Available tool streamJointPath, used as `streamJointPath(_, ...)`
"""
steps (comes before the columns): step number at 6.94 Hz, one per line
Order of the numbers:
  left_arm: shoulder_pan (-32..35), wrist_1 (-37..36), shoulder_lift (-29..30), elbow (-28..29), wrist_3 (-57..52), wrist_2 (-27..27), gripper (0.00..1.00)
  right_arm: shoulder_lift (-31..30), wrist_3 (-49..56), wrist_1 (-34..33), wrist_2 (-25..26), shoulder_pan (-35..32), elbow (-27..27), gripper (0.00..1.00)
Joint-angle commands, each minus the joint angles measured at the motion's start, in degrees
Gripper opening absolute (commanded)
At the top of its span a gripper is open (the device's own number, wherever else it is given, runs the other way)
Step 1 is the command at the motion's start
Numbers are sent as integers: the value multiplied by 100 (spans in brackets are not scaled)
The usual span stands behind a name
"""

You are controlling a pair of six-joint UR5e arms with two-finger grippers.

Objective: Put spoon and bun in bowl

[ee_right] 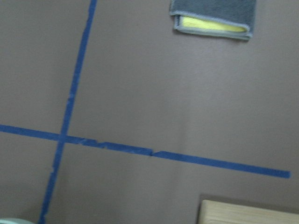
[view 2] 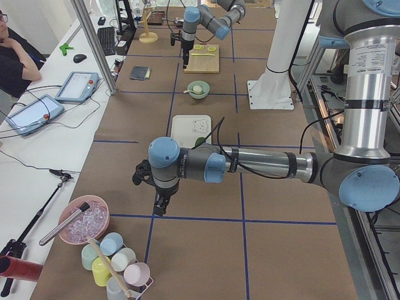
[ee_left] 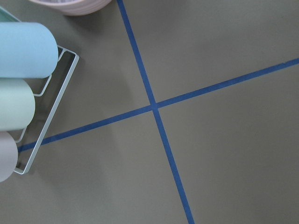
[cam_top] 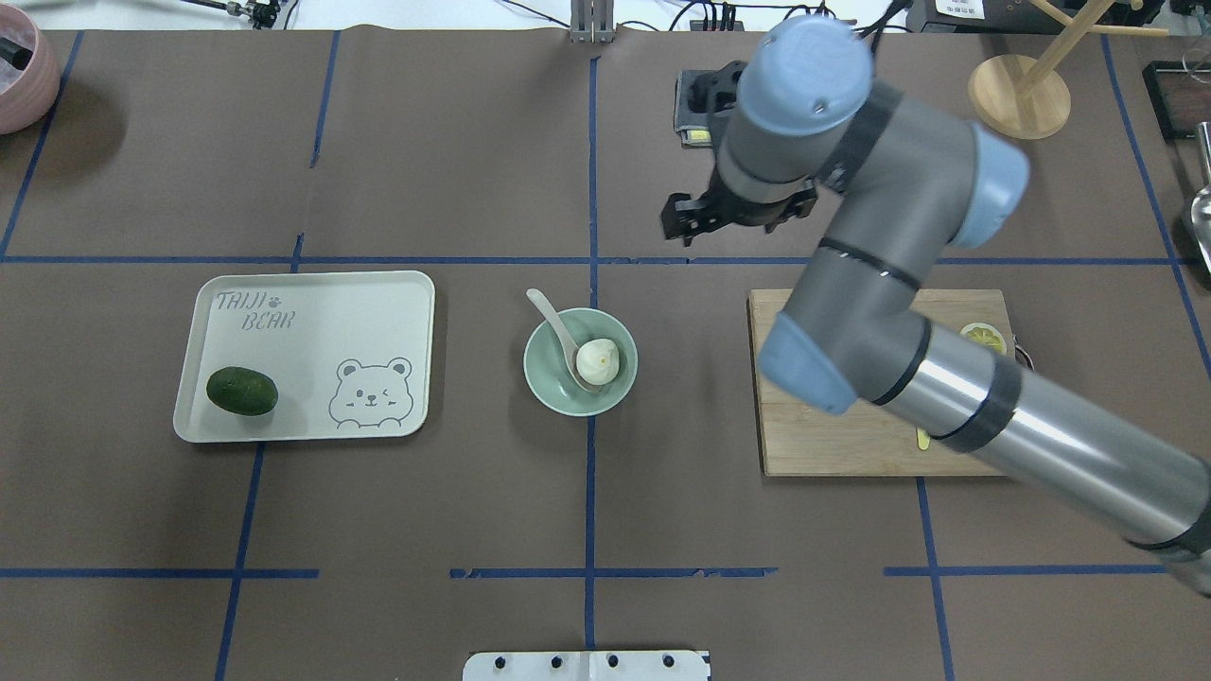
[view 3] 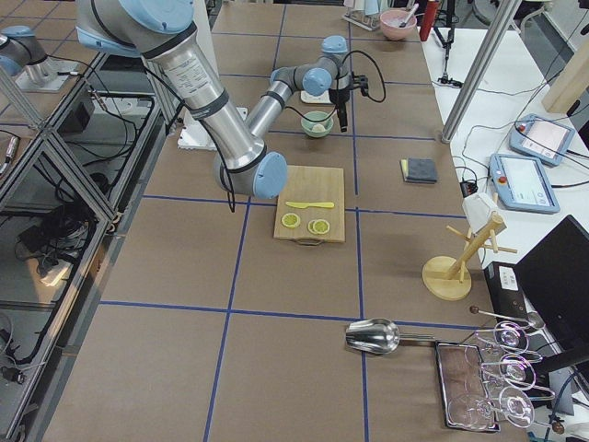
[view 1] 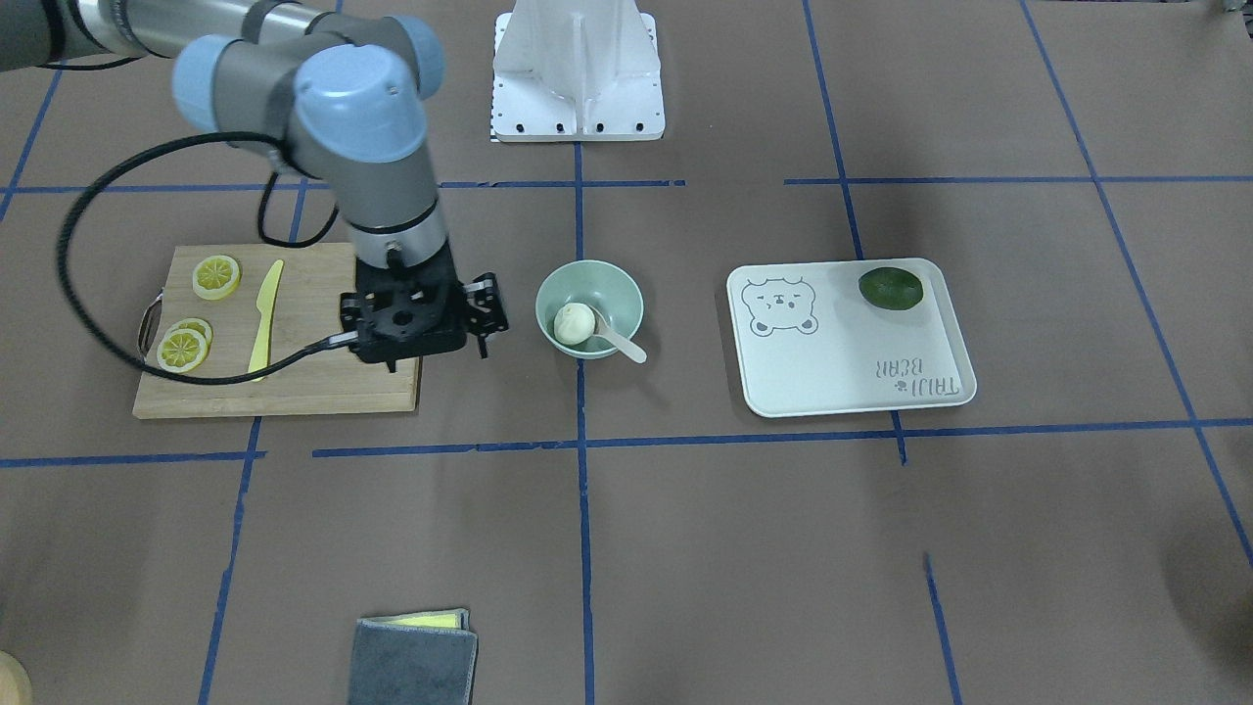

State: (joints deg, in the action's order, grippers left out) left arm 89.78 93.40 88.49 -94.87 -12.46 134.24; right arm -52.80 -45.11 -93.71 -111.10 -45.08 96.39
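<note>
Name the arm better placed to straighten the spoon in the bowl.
Right. The right gripper hangs close to the bowl, which holds the spoon and bun. The left gripper is far off by the cup rack.

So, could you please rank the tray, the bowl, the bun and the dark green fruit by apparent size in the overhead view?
Largest to smallest:
1. tray
2. bowl
3. dark green fruit
4. bun
The differences are clear.
</note>
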Motion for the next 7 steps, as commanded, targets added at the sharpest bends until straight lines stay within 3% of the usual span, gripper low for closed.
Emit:
streamJointPath(1, 4, -76, -85, 65, 41, 6, 100, -1069, 2225, 176, -1310, -1366, 116, 100)
streamJointPath(2, 4, -285, -234, 39, 50, 32, 100, -1457, 2826, 247, -1770, -1911, 152, 100)
streamJointPath(4, 31, -1163, -253, -101, 33, 32, 100, -2240, 4293, 161, -2089, -2826, 135, 100)
streamJointPath(7, 48, -1131, -227, -215, 24, 59, 100, -3216, 5553, 160, -2179, -3786, 82, 100)
